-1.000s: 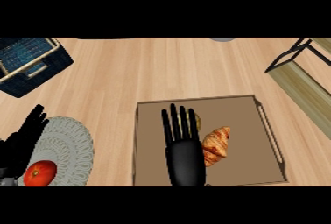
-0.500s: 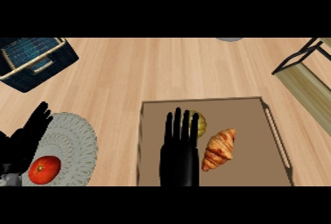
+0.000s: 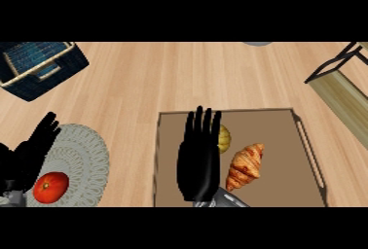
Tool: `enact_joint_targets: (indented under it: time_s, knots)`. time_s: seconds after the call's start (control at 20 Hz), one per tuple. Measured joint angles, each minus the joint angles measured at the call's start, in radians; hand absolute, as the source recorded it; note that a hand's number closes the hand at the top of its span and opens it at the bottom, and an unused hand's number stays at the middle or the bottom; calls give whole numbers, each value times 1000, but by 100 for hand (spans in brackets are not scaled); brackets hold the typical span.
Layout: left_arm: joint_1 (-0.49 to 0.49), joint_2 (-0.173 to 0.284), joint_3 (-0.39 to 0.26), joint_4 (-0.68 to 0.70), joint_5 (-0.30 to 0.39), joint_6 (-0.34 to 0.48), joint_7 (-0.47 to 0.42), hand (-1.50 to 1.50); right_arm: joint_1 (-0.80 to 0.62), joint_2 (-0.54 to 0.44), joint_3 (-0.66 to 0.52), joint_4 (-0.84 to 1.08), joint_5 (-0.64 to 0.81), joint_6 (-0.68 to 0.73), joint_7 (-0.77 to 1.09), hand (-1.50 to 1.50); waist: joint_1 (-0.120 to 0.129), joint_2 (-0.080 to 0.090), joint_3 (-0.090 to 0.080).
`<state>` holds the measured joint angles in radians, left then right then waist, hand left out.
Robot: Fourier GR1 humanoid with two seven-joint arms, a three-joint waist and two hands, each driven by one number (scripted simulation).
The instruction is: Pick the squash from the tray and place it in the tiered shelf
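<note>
Hovering flat over the tray (image 3: pixel 305 146), the right hand (image 3: pixel 197 158) holds its fingers straight and spread, empty, seemingly lining up a grasp on the squash (image 3: pixel 224 138), half hidden at its one o'clock beside a croissant (image 3: pixel 245 166). The left hand (image 3: pixel 32 151) rests open at nine o'clock by a placemat (image 3: pixel 84 151) bearing a tomato (image 3: pixel 51 186). Farther off, the tiered shelf (image 3: pixel 343 90) waits at two o'clock on the tabletop (image 3: pixel 165 78).
</note>
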<state>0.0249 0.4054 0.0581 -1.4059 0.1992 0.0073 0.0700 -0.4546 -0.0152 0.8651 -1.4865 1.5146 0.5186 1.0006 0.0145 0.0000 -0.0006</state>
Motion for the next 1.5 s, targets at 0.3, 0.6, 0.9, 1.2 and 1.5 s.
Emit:
enact_joint_targets:
  time_s: [0.3,0.6,0.9,1.2,1.5]
  knots:
    - [-21,-9,13,12,-17,3,6,0,-53,4,-65,74,-2,12,-15,-150,-5,0,0]
    - [-30,-29,28,26,-33,-8,7,0,-64,-4,-127,110,36,6,-62,-150,-10,0,1]
    - [-17,-44,44,15,-53,-32,0,0,-42,0,-168,141,85,-30,-100,-150,-10,-1,1]
    - [-25,-50,70,26,-66,-51,2,0,-48,16,-214,201,78,-91,-110,150,-7,-6,0]
    - [-31,-69,78,3,-80,-48,25,0,-51,10,-248,219,77,-127,-159,150,-6,-11,-2]
